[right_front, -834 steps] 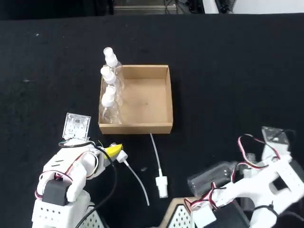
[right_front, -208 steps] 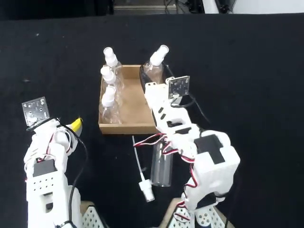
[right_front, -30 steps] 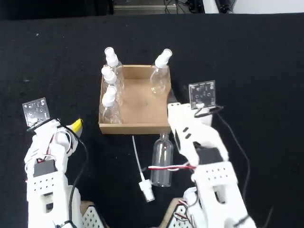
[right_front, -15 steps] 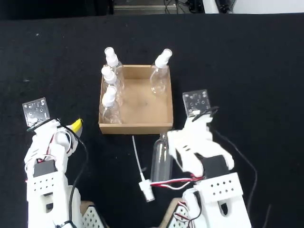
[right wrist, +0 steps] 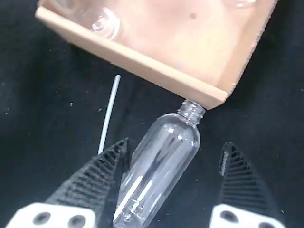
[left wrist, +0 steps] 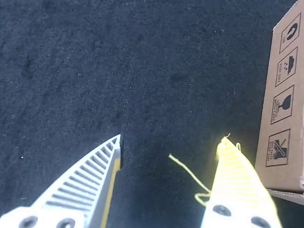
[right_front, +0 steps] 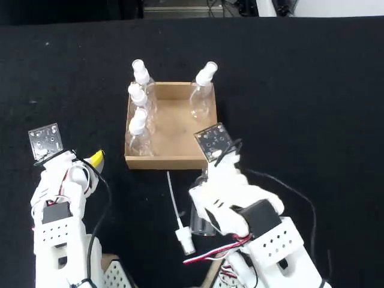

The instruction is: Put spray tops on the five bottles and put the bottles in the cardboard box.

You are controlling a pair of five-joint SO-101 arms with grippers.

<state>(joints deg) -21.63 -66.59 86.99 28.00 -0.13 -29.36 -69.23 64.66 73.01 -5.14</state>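
An uncapped clear bottle (right wrist: pixel 161 156) lies on the black table, its neck close to the cardboard box (right wrist: pixel 156 52). My right gripper (right wrist: pixel 175 148) hangs open above it, one black finger on each side of the body. From above, the right arm (right_front: pixel 240 207) covers most of the bottle (right_front: pixel 198 223). A loose spray top (right_front: pixel 185 240) with its long tube (right wrist: pixel 108 118) lies beside the bottle. The box (right_front: pixel 174 161) holds three capped bottles (right_front: pixel 138 123) along one wall and another capped bottle (right_front: pixel 203 93) at the far corner. My left gripper (left wrist: pixel 171 142) is open over bare table.
The box's printed side (left wrist: pixel 285 95) stands close beside the left gripper. The left arm (right_front: pixel 60 198) rests at the table's near left. Black tabletop stretches around the box on all sides.
The right arm has swung from beside the box's near right corner toward the left and now sits over the lying bottle. The left arm has moved to the left.
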